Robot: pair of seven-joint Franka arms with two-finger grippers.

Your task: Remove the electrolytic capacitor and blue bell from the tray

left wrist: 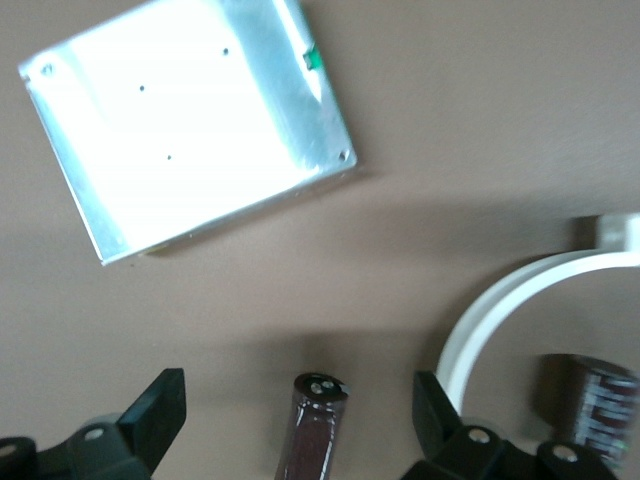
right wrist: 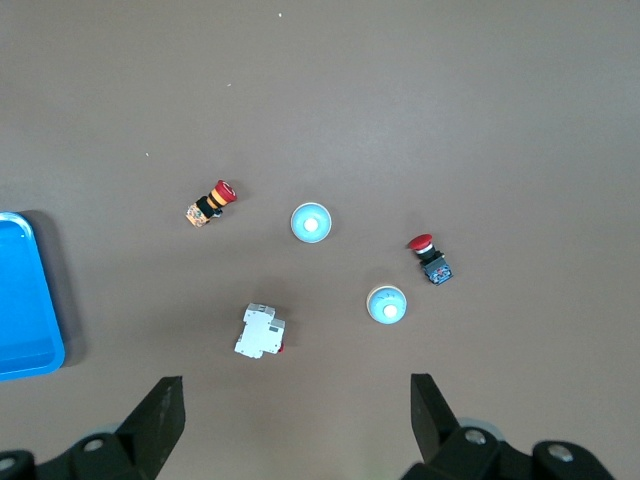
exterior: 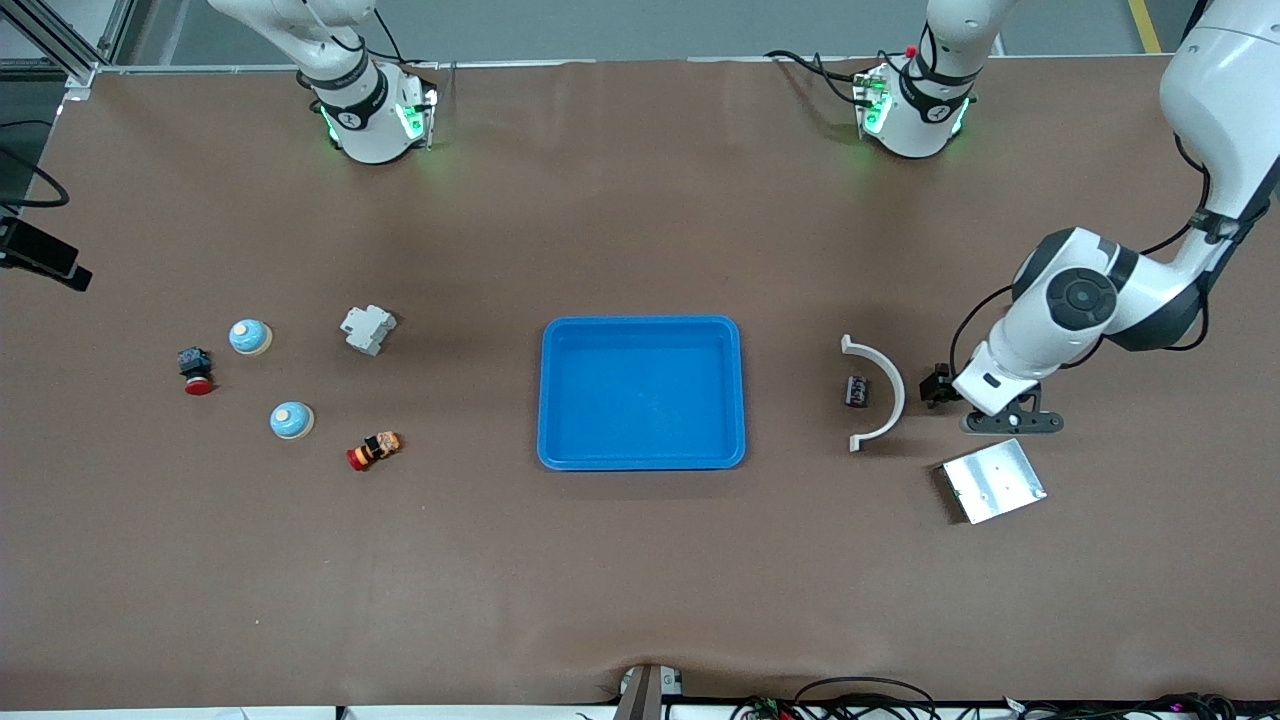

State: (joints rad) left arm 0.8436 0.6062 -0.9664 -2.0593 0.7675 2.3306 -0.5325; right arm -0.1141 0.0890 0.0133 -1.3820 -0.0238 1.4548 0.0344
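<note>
Tray at mid-desk, holding nothing, so I judge the removal done. Left gripper, low over the desk at its own arm's end, fingers wide on either side of an electrolytic capacitor, gripping nothing; silver plate nearby. Right gripper, fingers wide and empty, waits high over two blue bells lying at its arm's end.

Blue tray at table centre, holds nothing. Toward right arm's end from tray: white circuit breaker, two blue bells, two red push-buttons. Toward left arm's end from tray: dark capacitor inside white curved bracket; silver plate. Left gripper low over table between bracket and plate, jaws open and empty.
</note>
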